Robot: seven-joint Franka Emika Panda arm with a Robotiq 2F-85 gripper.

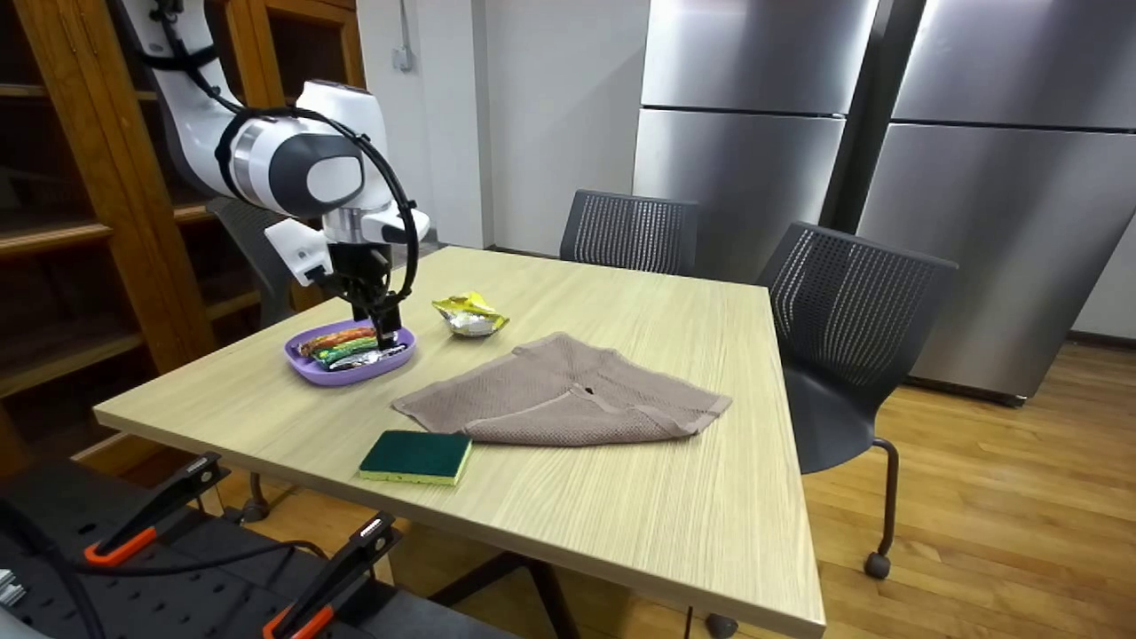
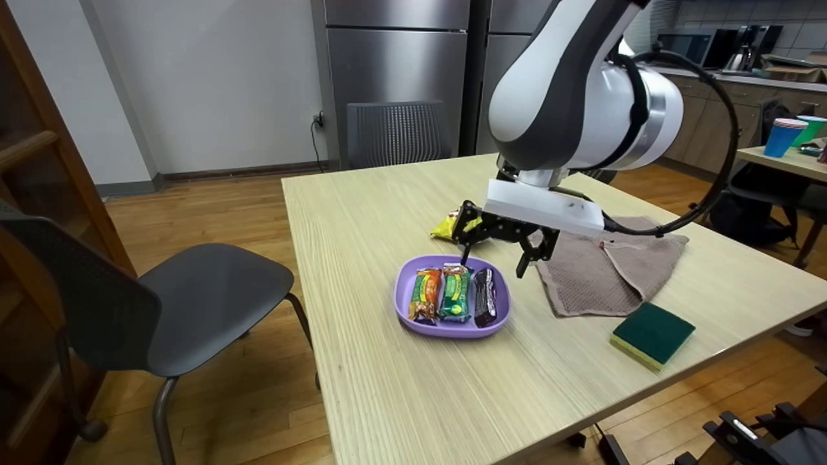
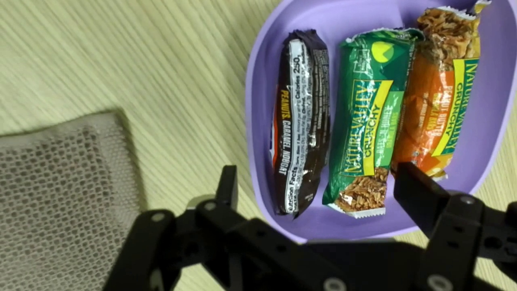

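My gripper (image 3: 317, 182) is open above a purple tray (image 3: 258, 178), its fingers spread wide with nothing gripped between them. In the wrist view the tray carries a dark brown bar (image 3: 301, 121), a green Nature Valley bar (image 3: 365, 125) and an orange peanut butter bar (image 3: 432, 97), lying side by side. The left finger (image 3: 227, 186) is outside the tray's rim; the right finger (image 3: 422, 198) covers the lower end of the orange bar. In an exterior view the gripper (image 2: 492, 266) hangs by the tray's far right edge. No fingertip touches the tray.
A taupe cloth (image 1: 568, 395), partly folded, lies on the table beside the tray. A green and yellow sponge (image 1: 415, 455) is near the table edge. Behind the tray sits a yellow and silver packet (image 1: 472, 315). Dark chairs (image 1: 825, 328) stand around the table.
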